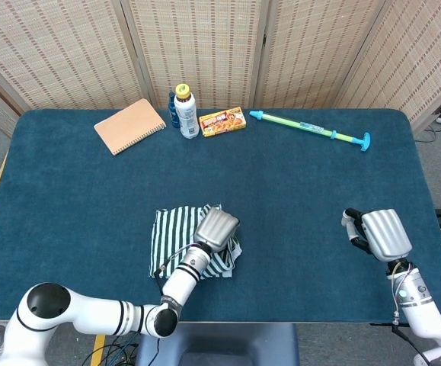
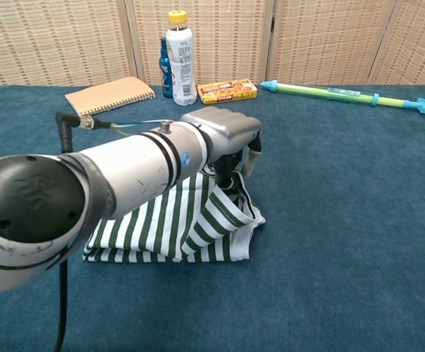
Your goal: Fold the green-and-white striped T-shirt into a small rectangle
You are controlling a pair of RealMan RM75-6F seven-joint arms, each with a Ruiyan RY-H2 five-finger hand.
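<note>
The green-and-white striped T-shirt (image 1: pixel 176 238) lies in a partly folded heap on the blue bench (image 1: pixel 296 198), a little toward seven o'clock from the bench's middle in the head view. The left robot hand (image 1: pixel 217 228) sits over the shirt's three o'clock edge. In the chest view this robot hand (image 2: pixel 225 132) has its fingers (image 2: pixel 250 156) curled downward with a fold of striped cloth gathered beneath them and lifted off the lower layers, so it holds the shirt. The raised fold drapes down from the fingers toward the shirt's edge at four o'clock, where the white hem shows. The left forearm crosses the shirt from seven o'clock and hides much of the cloth in the chest view.

The right robot hand (image 1: pixel 382 233) is at four o'clock on the bench, well apart from the shirt, seen only in the head view. Its back faces the camera and dark fingers (image 1: pixel 355 229) show at its nine o'clock side; nothing is seen in it, but whether the fingers are spread or closed I cannot tell.

Along the bench's twelve o'clock edge stand a white bottle with a yellow cap (image 1: pixel 185 112), a tan spiral notebook (image 1: pixel 129 126) at its nine o'clock side, a yellow snack box (image 1: pixel 222 121) just beside the bottle at three o'clock, and a green-and-blue toy water pump (image 1: pixel 310 130) further toward two o'clock.
</note>
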